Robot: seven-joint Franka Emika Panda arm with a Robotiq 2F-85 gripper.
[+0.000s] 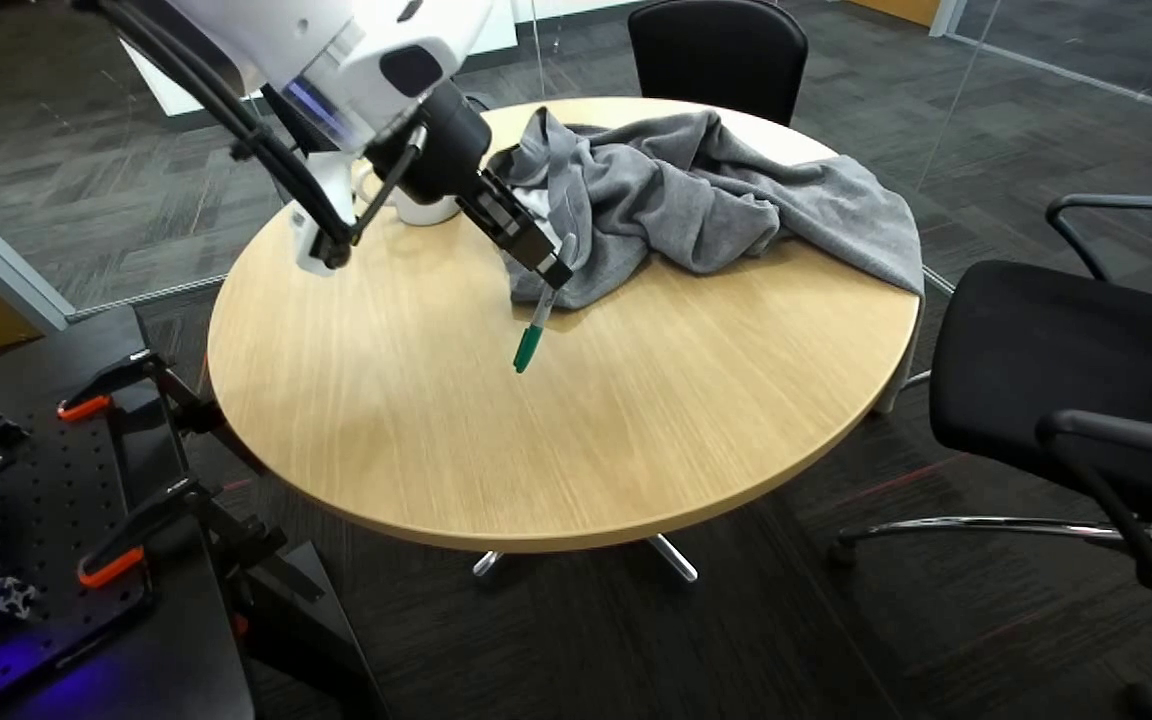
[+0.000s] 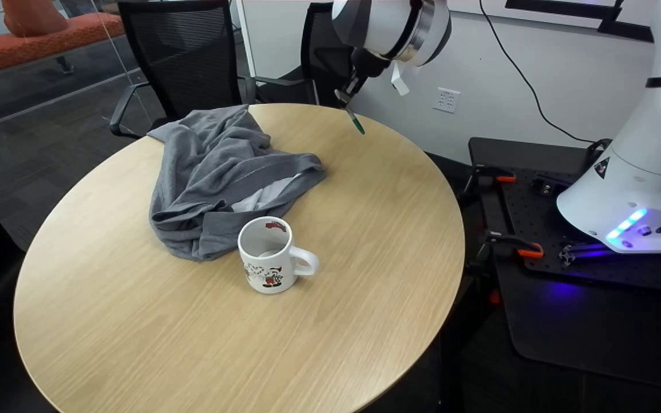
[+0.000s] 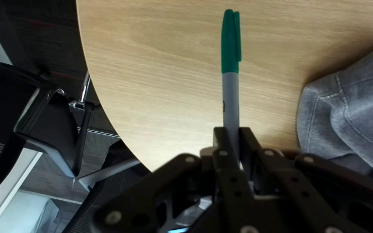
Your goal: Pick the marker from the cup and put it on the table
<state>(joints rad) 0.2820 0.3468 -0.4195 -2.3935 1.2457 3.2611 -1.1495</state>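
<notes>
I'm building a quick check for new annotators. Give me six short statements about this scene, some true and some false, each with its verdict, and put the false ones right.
1. The gripper holds the marker. True.
2. The mug stands upright on the table. True.
3. The marker is inside the mug. False: it is in the gripper, outside the mug.
4. The marker's green cap points away from the gripper. True.
5. The mug is plain, with no print. False: printed figures show on its outside.
6. The gray cloth is neatly folded. False: the gray cloth lies crumpled.
</notes>
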